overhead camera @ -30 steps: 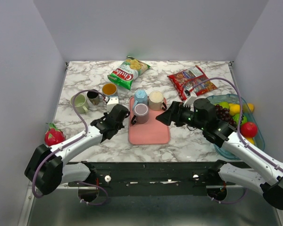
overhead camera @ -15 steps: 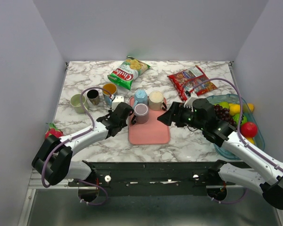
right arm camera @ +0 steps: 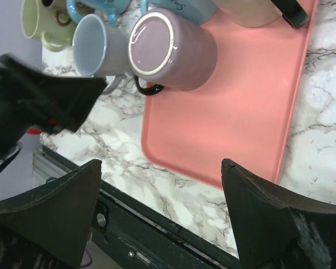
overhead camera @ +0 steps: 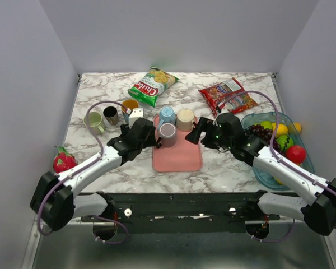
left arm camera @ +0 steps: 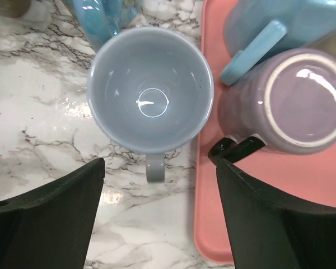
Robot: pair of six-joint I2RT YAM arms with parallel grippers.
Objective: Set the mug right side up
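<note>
Left gripper open, jaws spread wide, holding nothing. Directly ahead between its fingers, a grey mug stands upright on the marble table. Just beyond one fingertip, at the pink tray edge, is the purple mug: base up, mouth down, long axis vertical, dark handle toward this gripper. Light blue mug stands close behind it. Right gripper open, hovering opposite.

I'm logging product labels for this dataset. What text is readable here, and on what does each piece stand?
"Chi...": white brand word on the green snack bag; the remaining letters are blurred.
Red snack bag: its print is too small to read.
Light blue mug: white lettering, cut off by the frame edge, unreadable.
</note>
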